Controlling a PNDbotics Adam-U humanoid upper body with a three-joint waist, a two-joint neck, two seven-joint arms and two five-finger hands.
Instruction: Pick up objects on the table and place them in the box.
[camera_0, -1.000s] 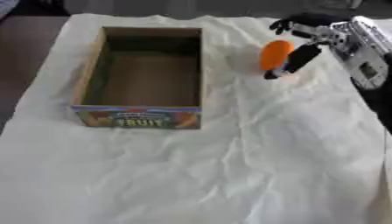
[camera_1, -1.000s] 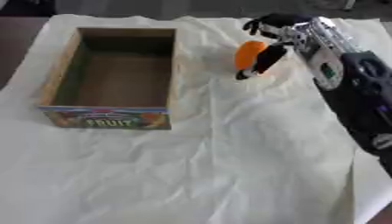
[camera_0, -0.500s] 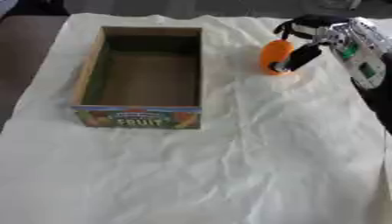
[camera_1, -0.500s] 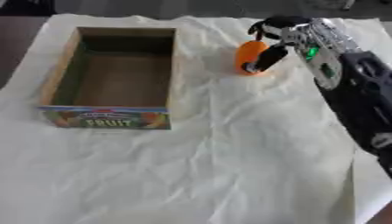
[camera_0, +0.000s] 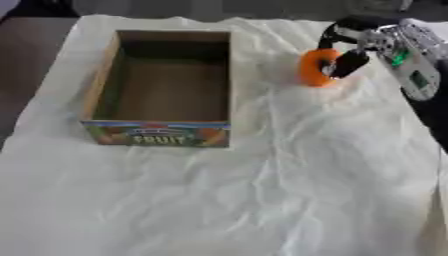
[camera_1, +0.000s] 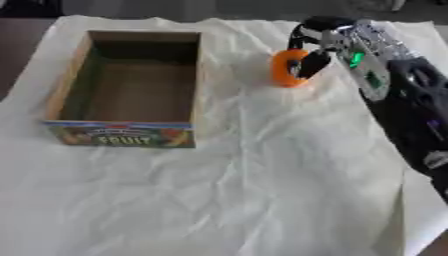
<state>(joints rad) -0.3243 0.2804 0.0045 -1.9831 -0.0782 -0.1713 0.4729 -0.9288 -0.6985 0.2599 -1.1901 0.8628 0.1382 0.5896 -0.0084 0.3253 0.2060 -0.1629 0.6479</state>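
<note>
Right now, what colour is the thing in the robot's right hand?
Orange object, clearest in the right eye view.

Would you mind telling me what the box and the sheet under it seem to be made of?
The box looks like matte cardboard: brown plain walls, thin edges, and a printed colour label reading FRUIT on the front. The sheet looks like thin white cloth or paper, matte and full of fine creases; which of the two cannot be told.

Silver-grey right hand (camera_1: 319, 47) with dark fingers, small green light, black forearm
</note>
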